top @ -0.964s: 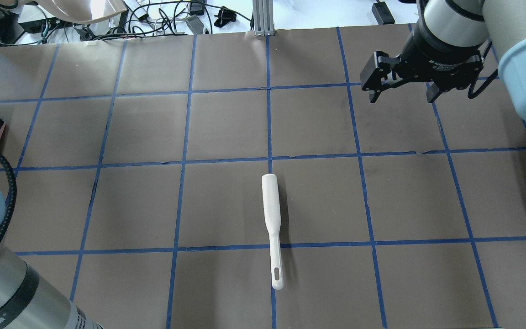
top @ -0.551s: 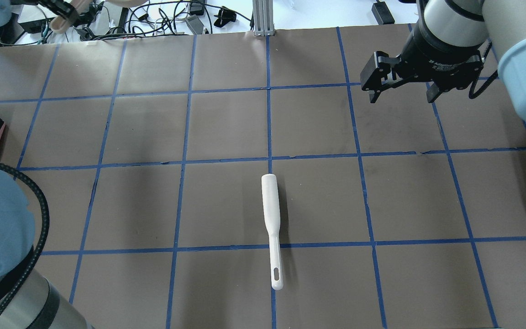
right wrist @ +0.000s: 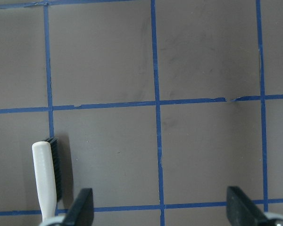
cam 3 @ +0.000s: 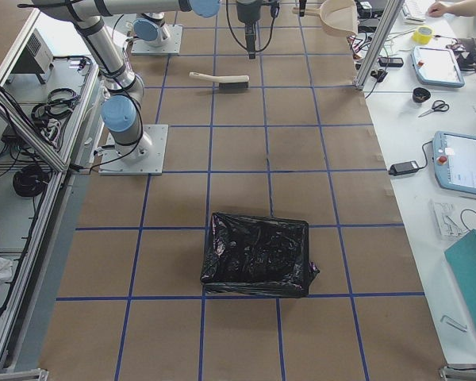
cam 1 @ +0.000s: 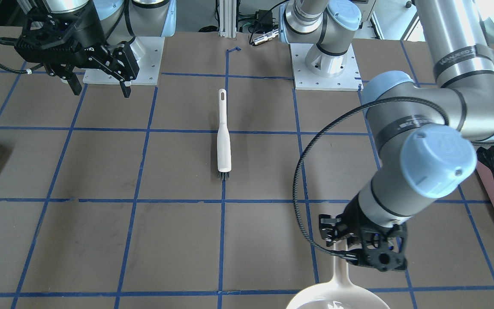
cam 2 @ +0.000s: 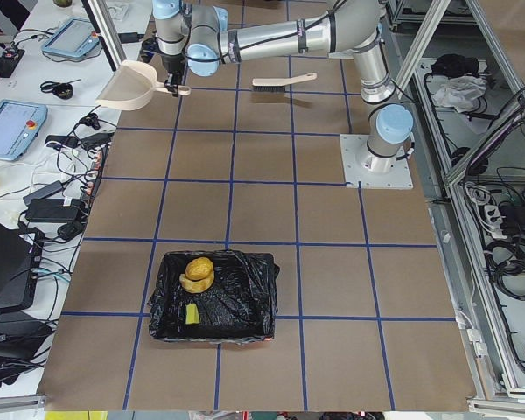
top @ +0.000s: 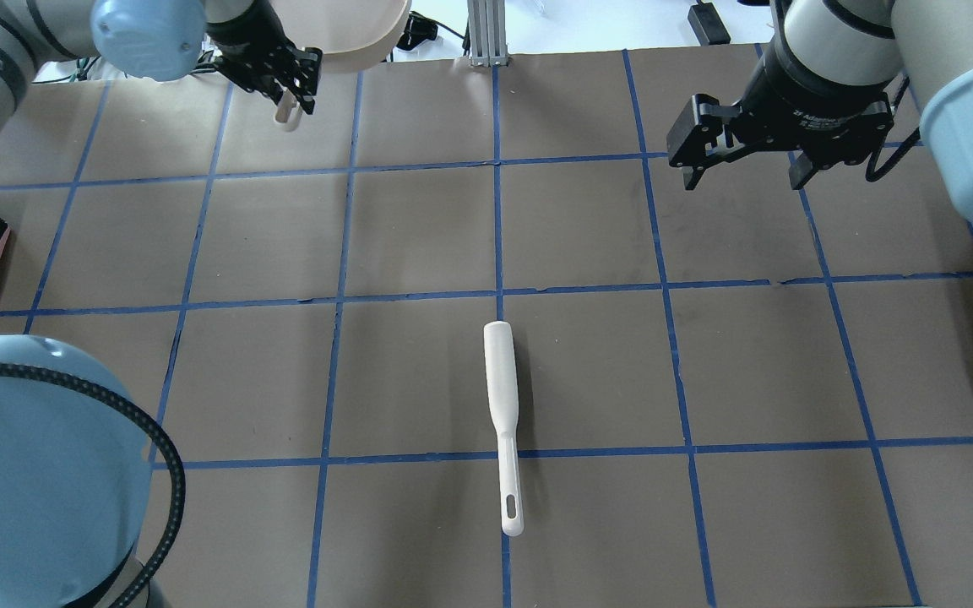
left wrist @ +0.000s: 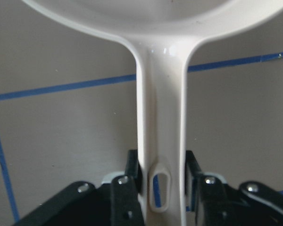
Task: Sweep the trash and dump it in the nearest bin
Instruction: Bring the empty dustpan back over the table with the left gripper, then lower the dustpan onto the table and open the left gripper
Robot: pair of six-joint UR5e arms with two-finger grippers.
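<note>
Nearest, from the left end: trash [cam 2: 198,273] lying inside the bin [cam 2: 254,297] on the tabletop [top: 419,236]. Farther along, left gripper [left wrist: 161,169] clamping the dustpan [left wrist: 160,108] by its handle at the operators' edge, then brush [top: 501,405] lying flat mid-tabletop, touched by neither gripper. Farthest, right gripper [top: 741,179] hovering above the tabletop, jaws wide apart, empty.

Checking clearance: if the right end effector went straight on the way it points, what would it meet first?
Likely the bare table; the brush lies off to one side of the right end effector.

White brush [top: 502,397], beige dustpan [left wrist: 160,117], black-lined bin [cam 2: 242,295], blue-gridded brown table [top: 419,228].
</note>
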